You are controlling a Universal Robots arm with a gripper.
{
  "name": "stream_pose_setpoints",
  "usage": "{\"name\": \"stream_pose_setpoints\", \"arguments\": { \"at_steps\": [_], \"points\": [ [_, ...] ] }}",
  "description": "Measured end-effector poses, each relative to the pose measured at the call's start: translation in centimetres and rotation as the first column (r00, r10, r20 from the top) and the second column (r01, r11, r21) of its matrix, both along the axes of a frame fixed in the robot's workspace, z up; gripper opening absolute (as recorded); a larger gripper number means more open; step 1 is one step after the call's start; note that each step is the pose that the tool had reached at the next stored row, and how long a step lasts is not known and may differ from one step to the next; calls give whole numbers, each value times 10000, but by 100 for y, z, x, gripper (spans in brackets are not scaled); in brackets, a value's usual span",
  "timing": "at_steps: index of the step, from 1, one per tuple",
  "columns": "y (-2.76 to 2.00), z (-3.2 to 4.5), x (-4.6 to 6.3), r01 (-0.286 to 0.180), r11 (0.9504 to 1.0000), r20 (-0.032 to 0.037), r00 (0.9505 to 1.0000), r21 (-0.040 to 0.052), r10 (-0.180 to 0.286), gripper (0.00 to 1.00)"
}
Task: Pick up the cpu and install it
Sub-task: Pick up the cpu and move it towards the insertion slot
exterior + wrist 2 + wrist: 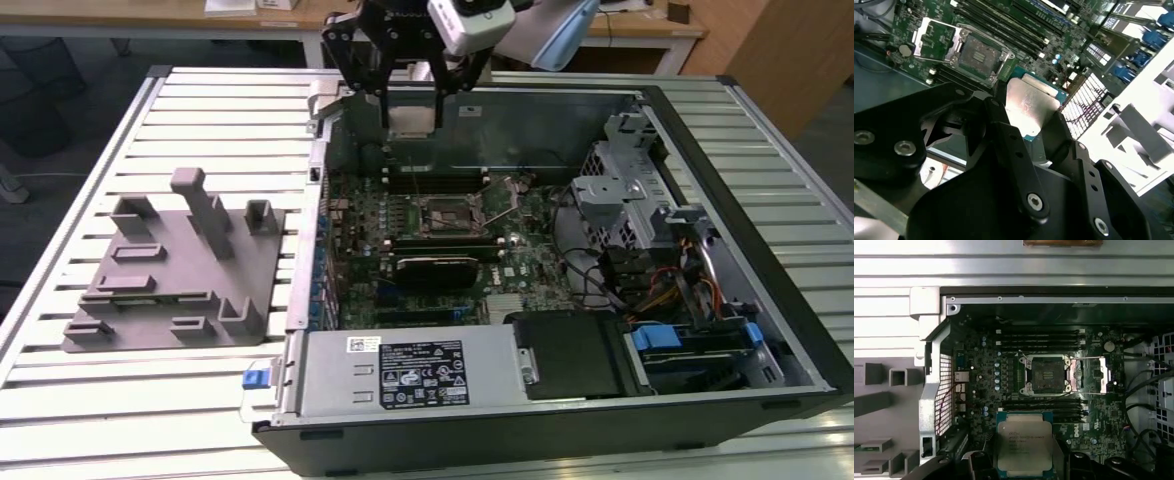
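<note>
Second wrist view: cpu (1029,102) partly hidden behind the gripper (1028,117) fingers (1004,132); grip contact not visible. First wrist view: 1 edge of cpu cut off by picture border, grey holder (876,405) likewise. Contacts in socket (1048,374) too small to tell.

The cpu (1024,445) has a pale silver lid rimmed in teal-green. The claw (1029,120) is matt black. The motherboard (979,380) is dark green, the plastic holder (160,290) plain grey, and the tabletop (80,140) pale grey-white, striped with parallel slats. A drive-bay tab (657,337) is blue.
</note>
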State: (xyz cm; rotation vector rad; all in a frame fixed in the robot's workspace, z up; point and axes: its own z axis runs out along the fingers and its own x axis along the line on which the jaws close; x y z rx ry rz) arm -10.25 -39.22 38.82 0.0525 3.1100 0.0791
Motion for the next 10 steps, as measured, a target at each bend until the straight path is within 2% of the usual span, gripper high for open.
{"name": "stream_pose_setpoints", "arguments": {
  "at_steps": [10],
  "points": [
    [25, -3, 165, 0, 10000, 0, 10000, -1, 0, 53]
  ]
}}
